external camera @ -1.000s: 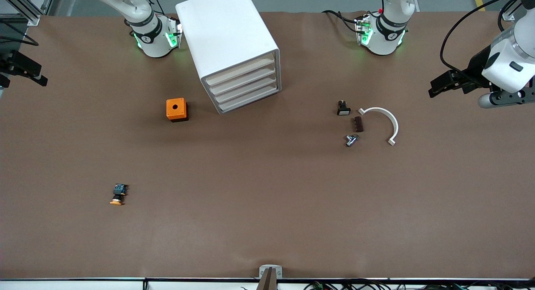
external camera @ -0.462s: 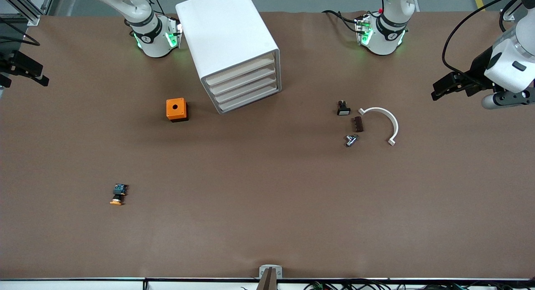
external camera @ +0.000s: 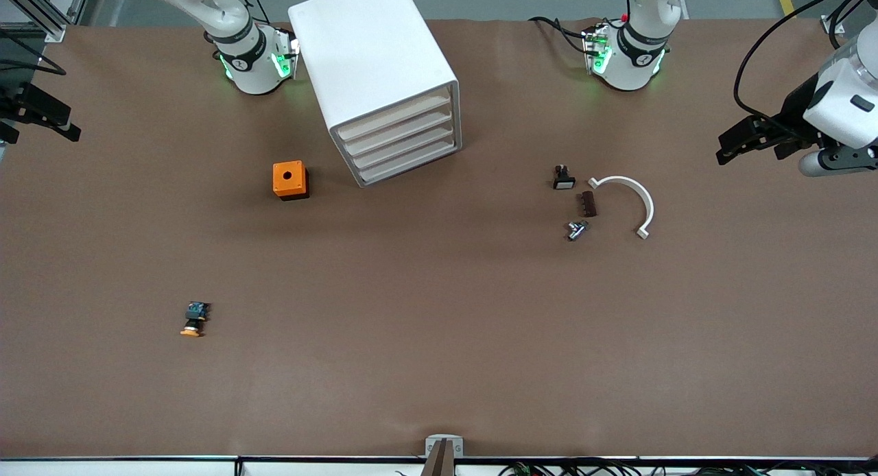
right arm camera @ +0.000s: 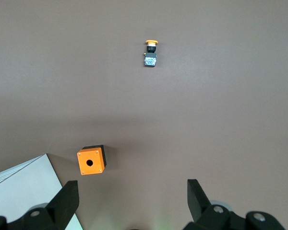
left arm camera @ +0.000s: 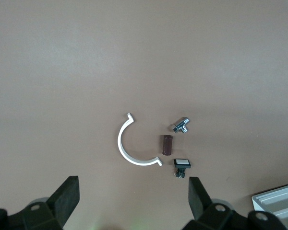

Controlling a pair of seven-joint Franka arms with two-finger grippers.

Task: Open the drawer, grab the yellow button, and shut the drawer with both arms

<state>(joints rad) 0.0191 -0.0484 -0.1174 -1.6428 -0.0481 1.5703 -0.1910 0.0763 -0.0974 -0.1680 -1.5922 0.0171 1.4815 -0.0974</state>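
I see the drawer (external camera: 392, 116) shut, top of the cabinet (external camera: 374, 71). The button (external camera: 194, 319) lies nearer the camera than the cabinet, toward the right arm's end, wide bare table (external camera: 439, 339) around it. Left gripper (external camera: 744, 138) and right gripper (external camera: 38, 112) hang spread at the table's ends, holding nothing.

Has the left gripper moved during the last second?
Yes. The left gripper drew away from the white curved bracket, toward the left arm's end of the table.
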